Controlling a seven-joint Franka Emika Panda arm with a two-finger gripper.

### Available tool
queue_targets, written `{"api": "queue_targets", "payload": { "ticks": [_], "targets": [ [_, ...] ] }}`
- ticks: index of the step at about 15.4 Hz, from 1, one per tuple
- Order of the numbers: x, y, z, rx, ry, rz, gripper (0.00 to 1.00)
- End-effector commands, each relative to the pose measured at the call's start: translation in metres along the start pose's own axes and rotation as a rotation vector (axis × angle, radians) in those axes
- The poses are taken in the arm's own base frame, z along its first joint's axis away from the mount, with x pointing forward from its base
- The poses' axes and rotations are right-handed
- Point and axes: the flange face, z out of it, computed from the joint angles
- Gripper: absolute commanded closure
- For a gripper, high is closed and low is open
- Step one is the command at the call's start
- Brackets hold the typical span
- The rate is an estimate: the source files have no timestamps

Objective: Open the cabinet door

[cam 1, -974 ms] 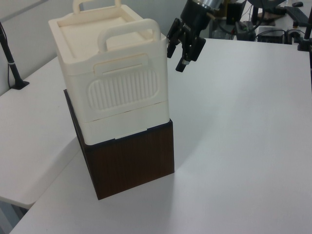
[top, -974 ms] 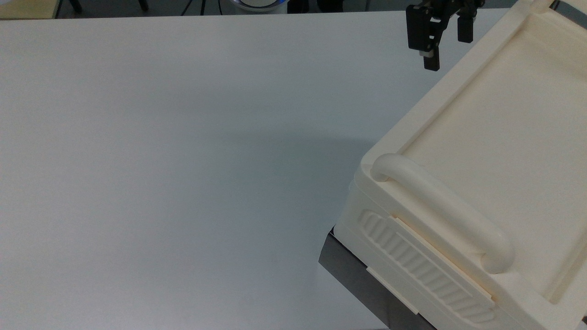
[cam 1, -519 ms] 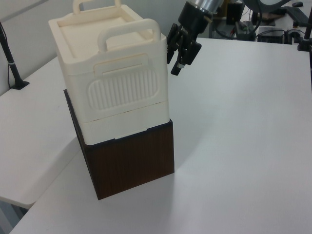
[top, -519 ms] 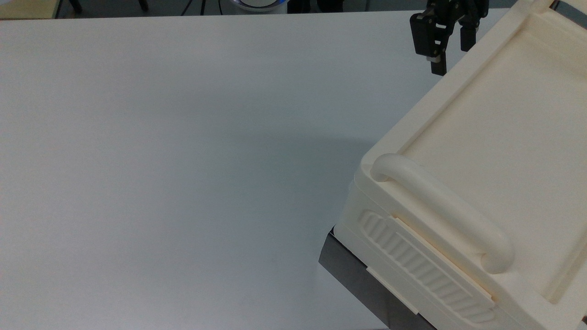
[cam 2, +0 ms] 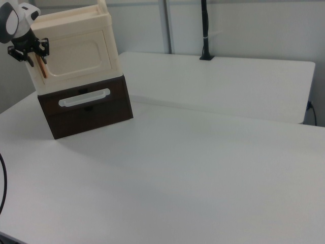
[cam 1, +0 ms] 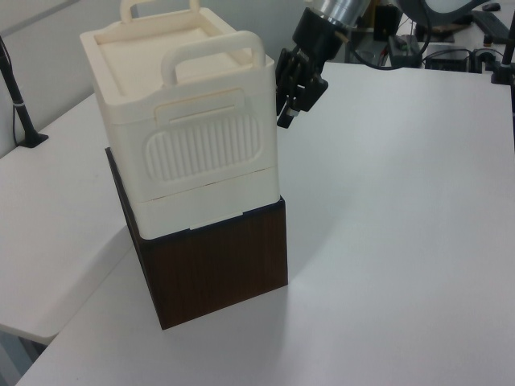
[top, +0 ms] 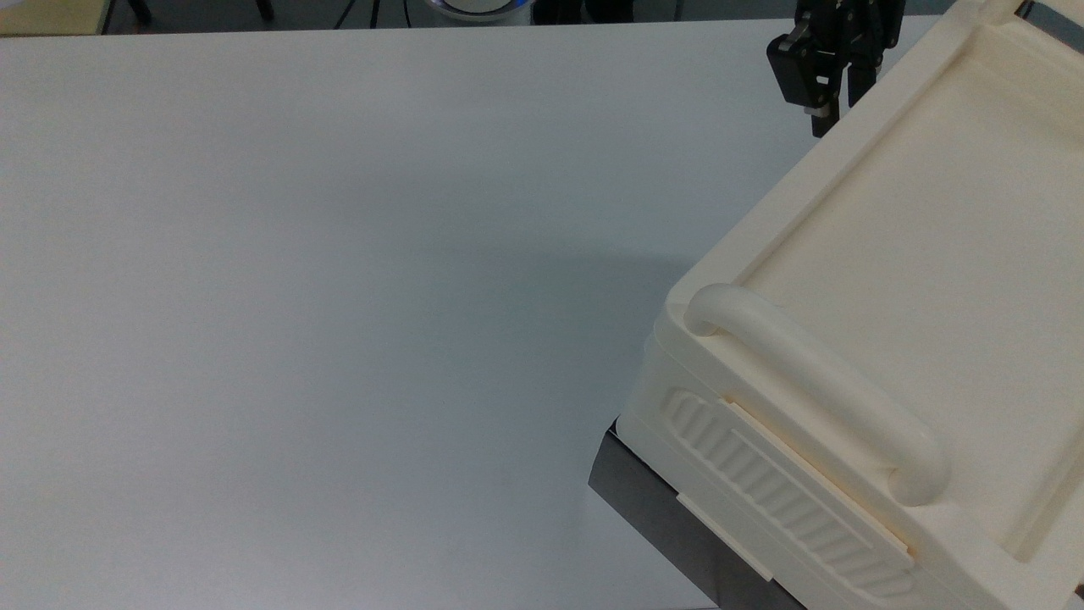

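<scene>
The cabinet door is the flat cream panel with a rounded-rectangle inset on the front of the cream cabinet, seen in the right view, and it lies flush with the cabinet front, shut. Its small copper-orange bar handle stands upright along the door's edge on the right view's left. The pincer hangs right at that edge, its black fingers pointing down and set apart, one on each side of the top of the handle; whether they touch it cannot be told. In the left view the pincer sits just beside the cabinet's corner on the left view's right, and in the top view the pincer is at the cabinet's upper rim near the top view's upper right. The cream cabinet carries a ribbed side panel and thick tubular carry handles on top, and it stands on a dark brown wooden box whose front has a white drawer handle. The stack rests on the white worktop. A black pole rises from a second white surface behind, in the right view.
</scene>
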Motion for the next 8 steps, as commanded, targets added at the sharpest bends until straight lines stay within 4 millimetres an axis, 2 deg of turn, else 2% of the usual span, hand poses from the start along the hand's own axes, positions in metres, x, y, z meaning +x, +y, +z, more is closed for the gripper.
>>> {"api": "queue_targets", "payload": {
  "ticks": [1, 4, 5, 8],
  "targets": [
    [0.0084, 0.0002, 0.0032, -0.004, 0.064, 0.015, 0.62],
    [0.0081, 0.0021, 0.0019, -0.009, 0.065, 0.011, 0.75],
    [0.0069, 0.0037, 0.0009, -0.009, 0.06, 0.01, 0.83],
    [0.0018, 0.0053, -0.0013, -0.002, 0.026, 0.011, 0.88]
  ]
}}
